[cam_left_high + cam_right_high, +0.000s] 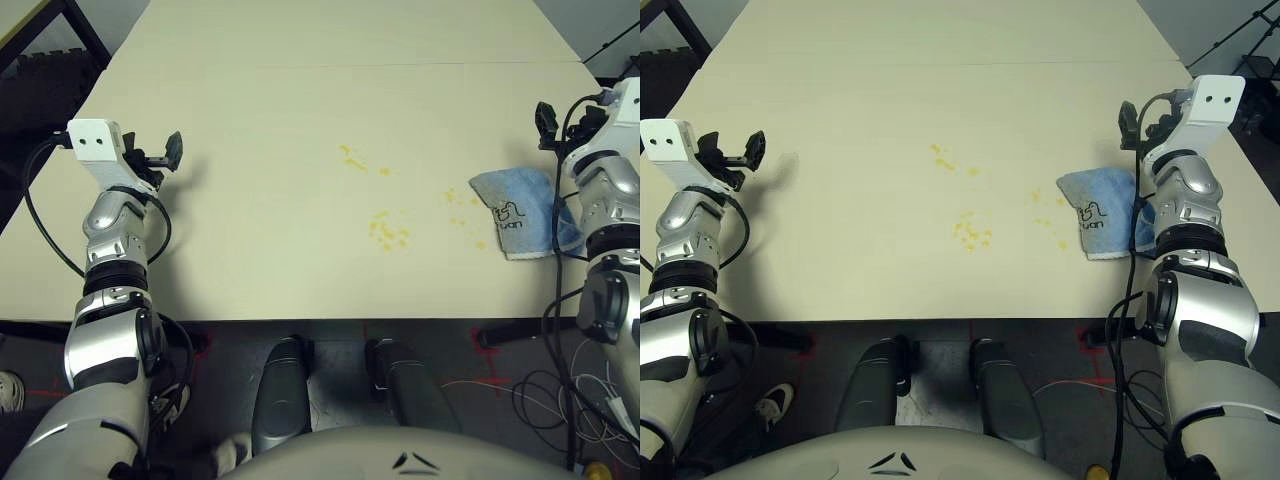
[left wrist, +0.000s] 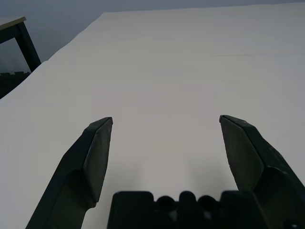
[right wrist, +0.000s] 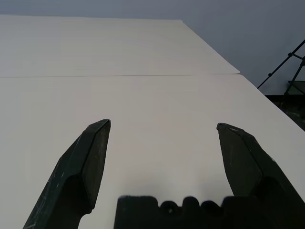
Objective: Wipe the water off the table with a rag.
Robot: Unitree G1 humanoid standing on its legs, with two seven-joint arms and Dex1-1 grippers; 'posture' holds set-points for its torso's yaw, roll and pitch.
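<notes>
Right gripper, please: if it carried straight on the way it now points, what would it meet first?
The right gripper, fingers open, faces bare table running to the far edge. Nothing stands in its line; the rag sits beside the forearm. Depth is unclear, but the way looks free.

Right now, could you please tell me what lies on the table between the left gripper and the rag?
In the left eye view, water specks dot the table between left gripper and rag.
</notes>
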